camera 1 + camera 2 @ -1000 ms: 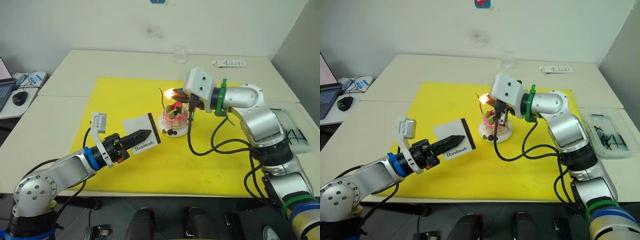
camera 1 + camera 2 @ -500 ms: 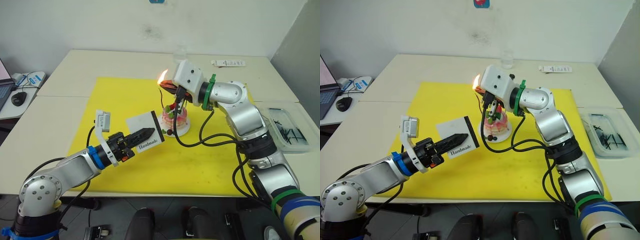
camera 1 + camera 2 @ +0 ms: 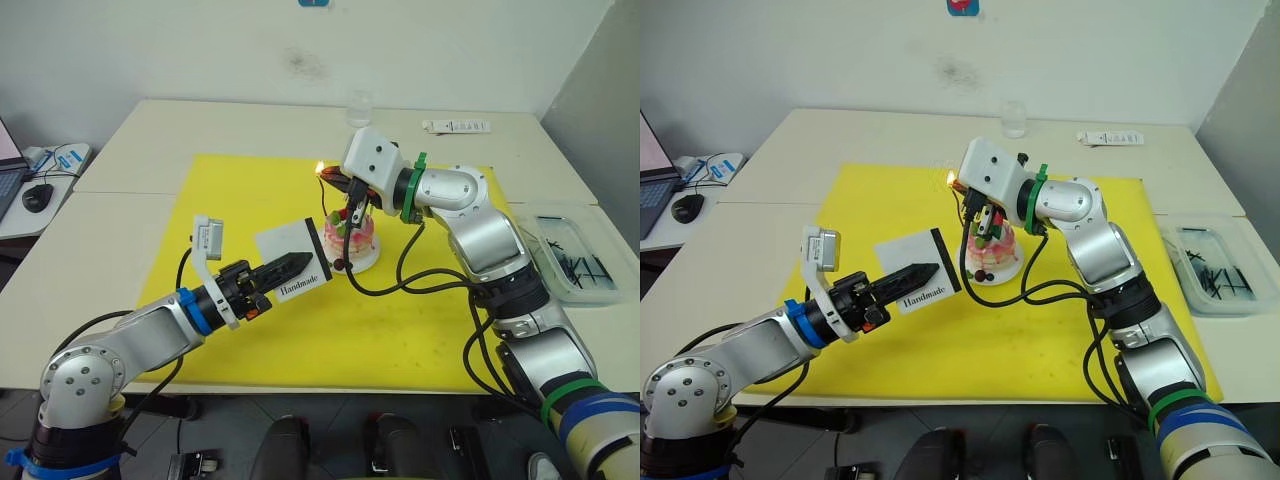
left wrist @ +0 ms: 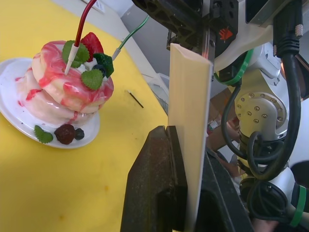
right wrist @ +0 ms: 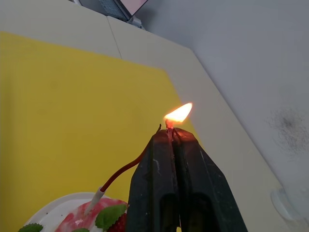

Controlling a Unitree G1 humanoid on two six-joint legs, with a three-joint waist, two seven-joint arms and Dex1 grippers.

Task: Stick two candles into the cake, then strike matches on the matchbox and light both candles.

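Now | right pincer [image 5: 170, 137] pinches thin burning match [image 5: 169, 126] | flat white matchbox [image 3: 292, 260]

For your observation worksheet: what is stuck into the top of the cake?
The cake carries a dark red candle and a green candle, both pushed in beside the strawberry. Their buried ends are hidden inside the cake.

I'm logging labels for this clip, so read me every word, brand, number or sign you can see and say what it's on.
"Handmade": black script on the white matchbox, held in the left gripper.
White strip at the table's far edge: dark markings, too small to read.
Small red and orange mark on the black part in the left wrist view: a symbol, no readable letters.
Blue sign on the wall: cut off, unreadable.
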